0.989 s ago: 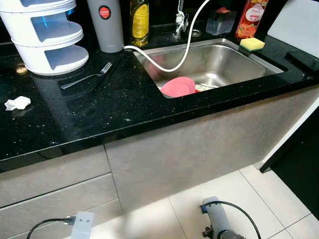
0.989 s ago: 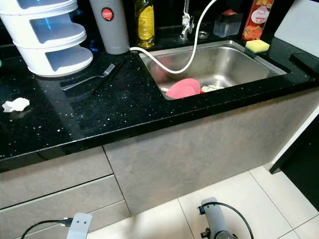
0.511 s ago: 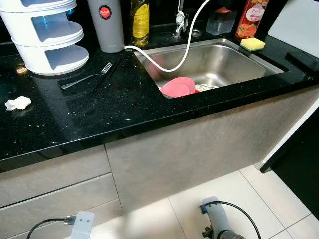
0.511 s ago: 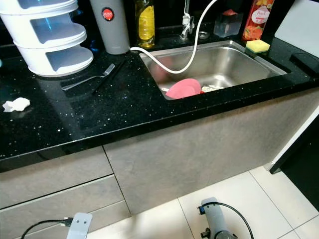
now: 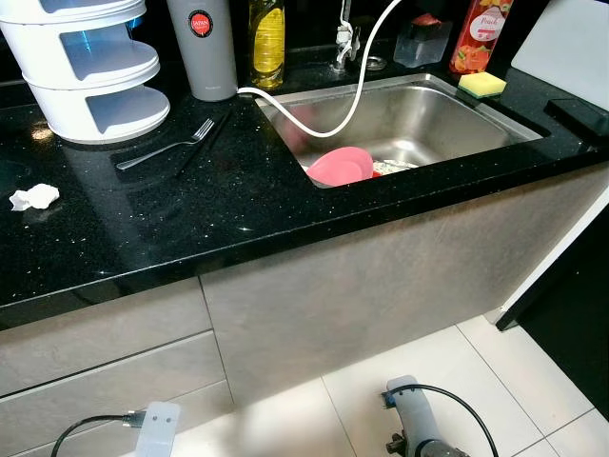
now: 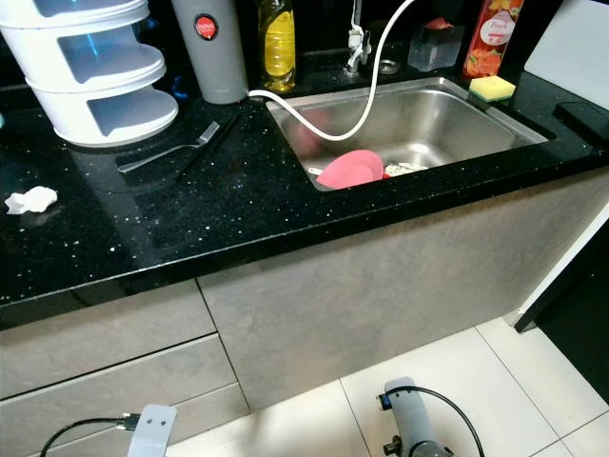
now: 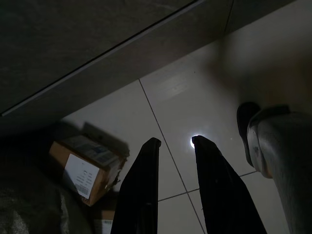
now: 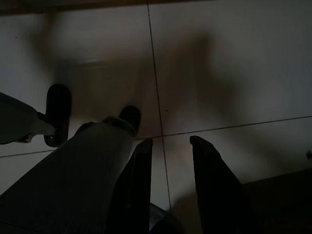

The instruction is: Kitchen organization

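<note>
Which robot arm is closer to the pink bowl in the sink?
Probably the right. The pink bowl sits in the sink, toward the robot's right. Both arms hang low by the floor: the right gripper and the left gripper, fingers apart.

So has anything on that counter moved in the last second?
Nothing visibly changed. The fork, the crumpled tissue and the pink bowl in the sink lie as before. Both claws hang open over the floor, left claw and right claw, holding nothing.
</note>
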Controlling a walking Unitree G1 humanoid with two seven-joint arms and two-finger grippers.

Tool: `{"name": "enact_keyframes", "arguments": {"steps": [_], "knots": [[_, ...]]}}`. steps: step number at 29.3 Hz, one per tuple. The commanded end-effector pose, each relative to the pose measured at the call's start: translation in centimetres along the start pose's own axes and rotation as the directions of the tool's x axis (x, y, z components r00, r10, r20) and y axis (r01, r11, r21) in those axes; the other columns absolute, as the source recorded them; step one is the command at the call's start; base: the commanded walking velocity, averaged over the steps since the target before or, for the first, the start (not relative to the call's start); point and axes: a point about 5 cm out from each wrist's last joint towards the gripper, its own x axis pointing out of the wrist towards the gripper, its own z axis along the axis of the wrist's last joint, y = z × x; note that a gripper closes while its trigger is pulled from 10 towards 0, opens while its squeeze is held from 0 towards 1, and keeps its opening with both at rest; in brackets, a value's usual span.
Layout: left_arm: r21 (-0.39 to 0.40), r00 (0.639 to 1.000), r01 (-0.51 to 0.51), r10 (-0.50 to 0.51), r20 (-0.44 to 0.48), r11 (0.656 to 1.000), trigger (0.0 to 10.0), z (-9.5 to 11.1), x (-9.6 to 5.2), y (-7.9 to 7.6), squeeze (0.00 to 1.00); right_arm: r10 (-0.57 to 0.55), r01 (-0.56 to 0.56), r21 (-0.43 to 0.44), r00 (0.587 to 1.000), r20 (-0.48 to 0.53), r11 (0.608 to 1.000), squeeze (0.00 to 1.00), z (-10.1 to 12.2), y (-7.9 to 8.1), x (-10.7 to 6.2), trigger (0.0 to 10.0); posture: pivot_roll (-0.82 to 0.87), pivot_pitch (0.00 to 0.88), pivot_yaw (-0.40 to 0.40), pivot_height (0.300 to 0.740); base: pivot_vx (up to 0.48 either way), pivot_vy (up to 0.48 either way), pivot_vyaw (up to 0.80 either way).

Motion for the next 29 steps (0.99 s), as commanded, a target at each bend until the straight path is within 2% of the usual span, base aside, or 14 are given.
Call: {"name": "enact_keyframes", "arguments": {"steps": [1, 9, 23, 29], "knots": [[0.013, 1.0, -0.009, 0.009, 0.007, 1.0, 10.0, 0.24, 0.08, 0.31, 0.0, 0.002, -0.002, -0.004, 1.0, -0.016, 1.0, 0.0, -0.24, -0.04, -0.03, 10.0, -0.04, 0.0, 0.002, 0.74, 0.0, 0.0, 0.0], [0.013, 1.0, -0.012, 0.011, 0.026, 1.0, 10.0, 0.86, 0.22, 0.39, 0.0, 0.004, -0.004, -0.004, 1.0, -0.013, 1.0, 0.0, -0.18, 0.12, 0.0, 10.0, -0.03, 0.0, 0.004, 0.74, 0.0, 0.0, 0.0], [0.009, 1.0, -0.015, 0.015, 0.011, 1.0, 10.0, 0.36, 0.12, 0.9, 0.0, 0.002, -0.002, -0.019, 1.0, -0.017, 1.0, 0.0, -0.24, 0.01, -0.02, 10.0, -0.03, 0.0, -0.007, 0.74, 0.0, 0.0, 0.0], [0.01, 1.0, -0.006, 0.006, 0.015, 1.0, 10.0, 1.22, 0.37, 0.05, 0.0, 0.004, -0.005, -0.023, 1.0, -0.016, 1.0, 0.0, -0.23, 0.06, -0.01, 10.0, -0.03, 0.0, -0.007, 0.74, 0.0, 0.0, 0.0]]}}
